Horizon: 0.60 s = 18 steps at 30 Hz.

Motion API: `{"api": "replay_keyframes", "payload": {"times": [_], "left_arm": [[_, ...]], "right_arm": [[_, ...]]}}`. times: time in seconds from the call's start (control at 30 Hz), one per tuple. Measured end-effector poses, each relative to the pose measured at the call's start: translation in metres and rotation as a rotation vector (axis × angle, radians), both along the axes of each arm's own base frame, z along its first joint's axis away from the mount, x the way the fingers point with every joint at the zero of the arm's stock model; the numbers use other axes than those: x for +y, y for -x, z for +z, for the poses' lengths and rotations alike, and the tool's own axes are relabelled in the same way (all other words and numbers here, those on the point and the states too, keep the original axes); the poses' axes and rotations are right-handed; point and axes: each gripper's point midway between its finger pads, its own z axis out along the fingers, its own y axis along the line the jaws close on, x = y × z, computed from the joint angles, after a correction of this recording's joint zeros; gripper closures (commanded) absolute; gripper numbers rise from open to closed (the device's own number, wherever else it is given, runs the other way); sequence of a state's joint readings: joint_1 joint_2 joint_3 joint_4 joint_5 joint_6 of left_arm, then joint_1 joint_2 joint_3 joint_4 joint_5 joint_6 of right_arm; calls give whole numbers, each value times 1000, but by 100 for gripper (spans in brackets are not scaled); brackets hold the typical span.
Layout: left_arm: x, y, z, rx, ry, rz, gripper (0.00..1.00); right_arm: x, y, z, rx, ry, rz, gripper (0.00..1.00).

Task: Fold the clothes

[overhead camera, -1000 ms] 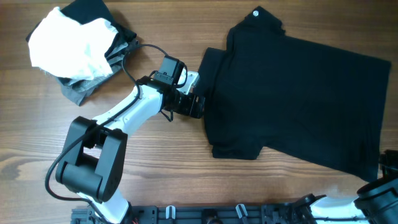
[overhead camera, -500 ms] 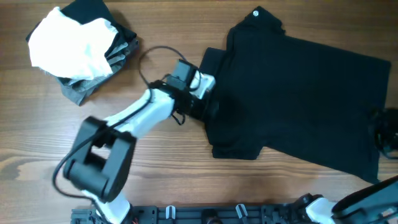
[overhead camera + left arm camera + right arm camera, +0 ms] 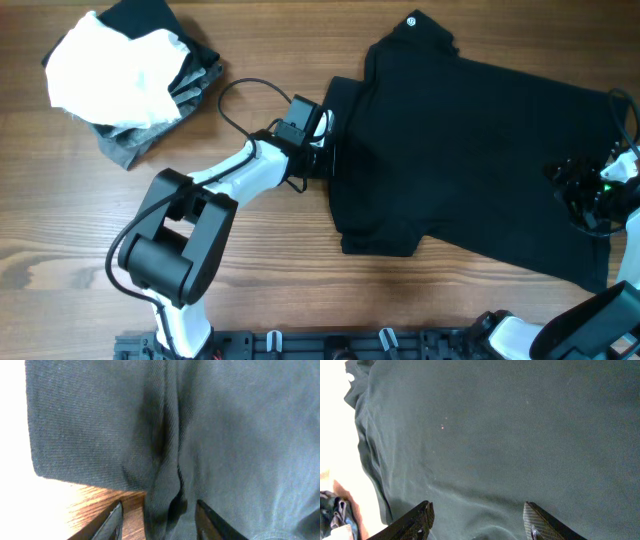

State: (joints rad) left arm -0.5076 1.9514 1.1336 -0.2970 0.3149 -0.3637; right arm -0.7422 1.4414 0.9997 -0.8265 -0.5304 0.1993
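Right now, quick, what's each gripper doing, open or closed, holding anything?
Left gripper: open, straddling a fold of the black shirt.
Right gripper: open above the shirt, holding nothing.

A wood-grain tabletop [image 3: 60, 230] lies under the black shirt, with a black mounting rail [image 3: 340, 347] along its bottom edge.

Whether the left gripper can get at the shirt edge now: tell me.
Probably yes. The left gripper is open, with a fold of the shirt edge between its jaws and nothing covering it.
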Motion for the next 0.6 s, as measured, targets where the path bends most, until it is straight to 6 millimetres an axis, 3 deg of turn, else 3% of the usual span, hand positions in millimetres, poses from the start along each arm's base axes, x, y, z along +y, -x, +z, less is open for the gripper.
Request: {"api": "replay_keyframes", "payload": {"times": [0.1, 0.2, 0.33, 0.4, 0.5, 0.53, 0.6], "left_arm": [[-5, 0, -5, 15, 23, 1, 96], [-4, 2, -8, 28, 24, 2, 96], [16, 6, -10, 110, 22, 41, 96], [71, 11, -11, 242, -19, 165, 96], [160, -1, -9, 303, -45, 373, 96], [178, -1, -7, 310, -49, 412, 96], [201, 2, -3, 319, -52, 442, 85]], "right_arm": [[0, 1, -1, 7, 0, -1, 38], [0, 2, -1, 10, 1, -2, 38], [-5, 6, -6, 44, 25, -24, 36], [-8, 15, -18, 94, 40, -53, 41], [-7, 27, -34, 156, 33, -97, 48], [-6, 31, -37, 172, 31, -105, 54], [-1, 44, -48, 239, 13, -137, 72]]}}
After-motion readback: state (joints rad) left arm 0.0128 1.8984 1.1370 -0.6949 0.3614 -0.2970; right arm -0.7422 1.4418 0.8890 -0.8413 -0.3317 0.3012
